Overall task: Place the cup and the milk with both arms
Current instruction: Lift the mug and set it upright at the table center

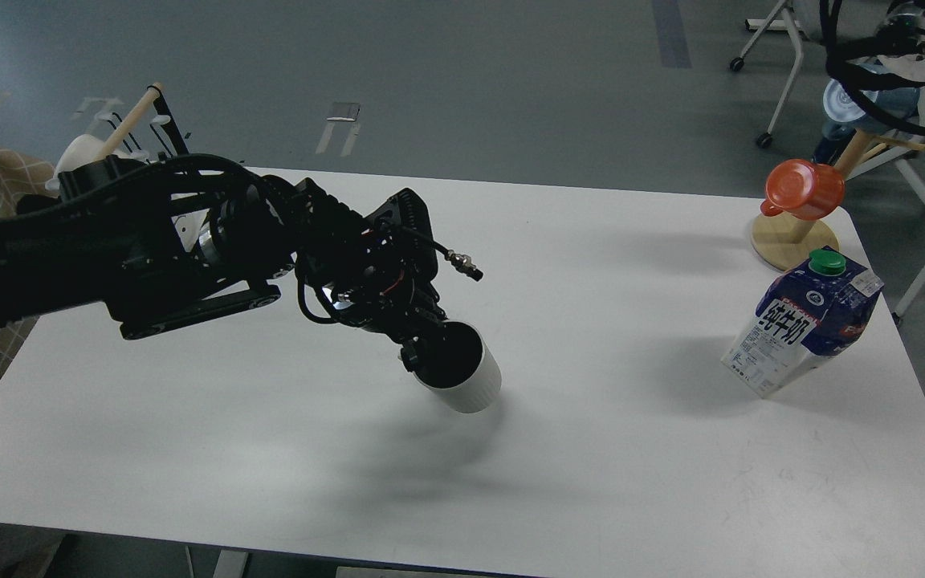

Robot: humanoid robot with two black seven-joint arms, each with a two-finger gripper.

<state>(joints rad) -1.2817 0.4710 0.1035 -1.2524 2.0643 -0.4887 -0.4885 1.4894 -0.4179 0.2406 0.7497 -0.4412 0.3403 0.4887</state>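
The cup [470, 381] is a cream-white ribbed mug with a dark inside. It hangs tilted near the middle of the white table [591, 449], mouth towards me, base close to the tabletop. Its handle is hidden. My left gripper [424, 347] is shut on the cup's left rim, with one finger inside. The milk [801, 323], a blue and white carton with a green cap, stands leaning at the table's right side, with nothing holding it. Only cables and a round white part of my right arm [908, 40] show at the top right; its gripper is out of view.
A wooden cup stand [785, 241] at the back right holds an orange cup [804, 189] and a blue cup [846, 100]. A black rack with a white mug [81, 152] stands at the back left, behind my left arm. A wheeled chair stands beyond the right edge.
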